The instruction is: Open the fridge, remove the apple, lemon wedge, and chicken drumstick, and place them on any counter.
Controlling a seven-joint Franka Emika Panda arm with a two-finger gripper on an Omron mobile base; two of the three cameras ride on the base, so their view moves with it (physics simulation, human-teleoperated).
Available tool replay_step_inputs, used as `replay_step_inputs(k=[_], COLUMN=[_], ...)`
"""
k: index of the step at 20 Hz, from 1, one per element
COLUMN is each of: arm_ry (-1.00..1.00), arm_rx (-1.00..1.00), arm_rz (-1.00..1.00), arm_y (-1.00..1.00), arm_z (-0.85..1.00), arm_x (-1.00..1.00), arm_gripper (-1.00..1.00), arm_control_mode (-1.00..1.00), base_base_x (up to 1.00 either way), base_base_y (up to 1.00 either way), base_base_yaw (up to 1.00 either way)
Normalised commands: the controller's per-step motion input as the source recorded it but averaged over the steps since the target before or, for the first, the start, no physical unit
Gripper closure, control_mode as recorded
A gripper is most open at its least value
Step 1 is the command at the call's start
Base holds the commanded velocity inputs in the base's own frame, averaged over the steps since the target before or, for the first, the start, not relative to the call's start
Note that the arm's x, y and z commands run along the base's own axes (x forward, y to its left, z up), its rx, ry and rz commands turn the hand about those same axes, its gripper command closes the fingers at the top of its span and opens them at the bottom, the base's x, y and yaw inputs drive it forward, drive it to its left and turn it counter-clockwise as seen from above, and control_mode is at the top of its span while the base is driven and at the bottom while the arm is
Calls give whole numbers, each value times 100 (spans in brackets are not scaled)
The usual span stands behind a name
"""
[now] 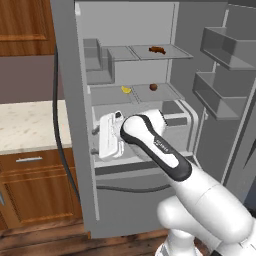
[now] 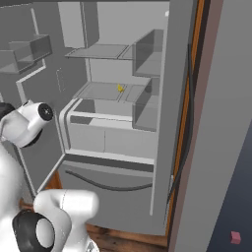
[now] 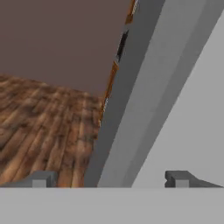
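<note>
The fridge point(image 1: 75, 125) stands with both upper doors swung wide, its grey shelves and door bins exposed. The chicken drumstick point(image 1: 157, 49) lies on the upper shelf, toward that shelf's right half and about midway between its back and front edges. One shelf down, the apple point(image 1: 153, 87) sits near the middle of the right-hand pane, and the lemon wedge point(image 1: 126, 90) lies to its left, close to the seam between the two panes and toward the shelf's back edge; the two are near each other but apart.

The gripper point(image 3: 111, 178) holds nothing: in the hand view its two finger tips stand far apart at the bottom corners, with bare space between them, looking along a grey fridge panel edge with wooden floor point(image 3: 39, 131) beside it. In the left base view the white hand hangs low in front of the crisper drawers, below the apple's shelf and well apart from all three foods. The counter point(image 1: 25, 125) lies to the fridge's left.
</note>
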Motion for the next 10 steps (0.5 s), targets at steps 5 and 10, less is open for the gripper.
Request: replay_step_inputs(k=[5, 10], arm_ry=[0, 18], arm_rx=[0, 0], arm_rz=[-4, -2], arm_y=[-43, -71], arm_z=[83, 70], arm_x=[-52, -2], arm_gripper=[-100, -100], arm_control_mode=[-100, -100], base_base_x=[0, 0], base_base_y=[0, 0], base_base_yaw=[0, 0])
